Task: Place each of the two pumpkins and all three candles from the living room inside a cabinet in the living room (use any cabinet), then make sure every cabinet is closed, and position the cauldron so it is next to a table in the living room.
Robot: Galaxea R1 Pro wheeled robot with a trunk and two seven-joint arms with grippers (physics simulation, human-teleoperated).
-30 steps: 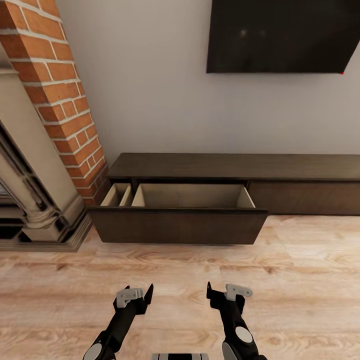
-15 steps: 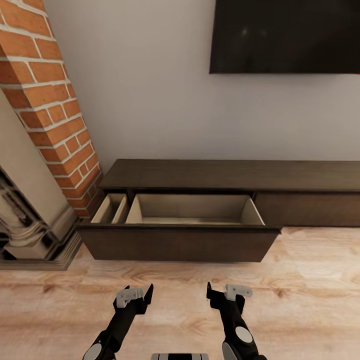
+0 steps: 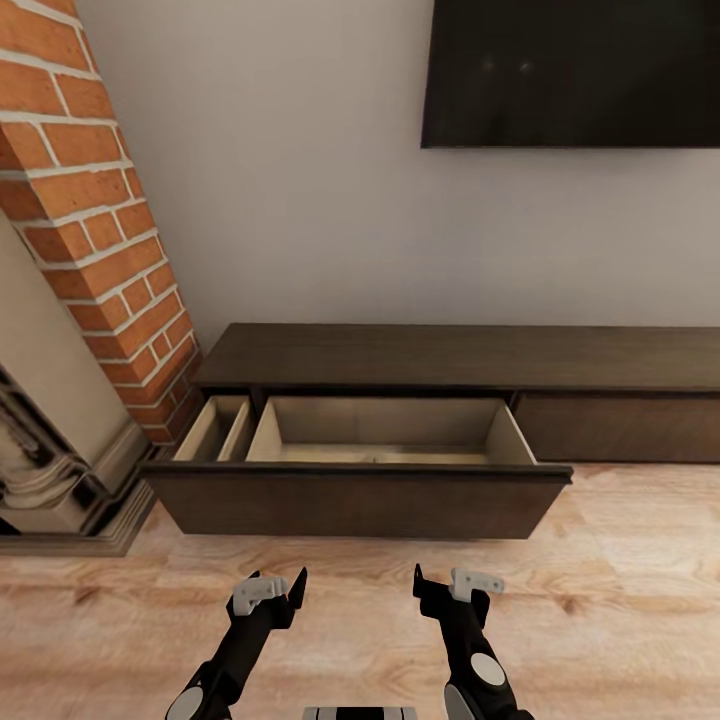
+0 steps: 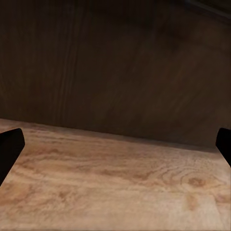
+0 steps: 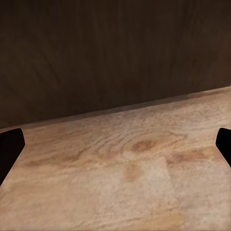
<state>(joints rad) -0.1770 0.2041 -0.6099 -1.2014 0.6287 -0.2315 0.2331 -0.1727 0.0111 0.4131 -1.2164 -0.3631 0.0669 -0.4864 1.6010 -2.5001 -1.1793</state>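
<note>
We see our left gripper [image 3: 268, 590] low in the head view, held over the wooden floor [image 3: 620, 560], and its wrist camera shows its fingertips [image 4: 10, 149] spread to the far sides of the picture, so it stands wide with nothing between them. Our right gripper [image 3: 458, 588] hangs beside it, well apart from it, and its wrist view shows the same: dark fingertips [image 5: 9, 149] at either margin, wide and holding nothing. Both wrist cameras look across a strip of bare floor to a dark wooden front.

That front belongs to the drawer [image 3: 360, 500] of the cabinet [image 3: 470, 355], the long low dark-brown unit against the pale wall [image 3: 300, 200]. The drawer is pulled out toward us, its front edge near both grippers, with a band of floor between. Inside we see pale walls, a narrow compartment at the left end and a wide one to its right; the narrow one looks bare, but the tip of a candle's wick just shows in the wide one. The drawer front to the right lies flush with the cabinet.

Left of the cabinet stands a brick column [image 3: 90, 220], and beside it the stone base of a fireplace surround [image 3: 60, 470], close to the drawer's left corner. A dark screen [image 3: 570, 70] hangs on the wall above. Floor to the right lies open.
</note>
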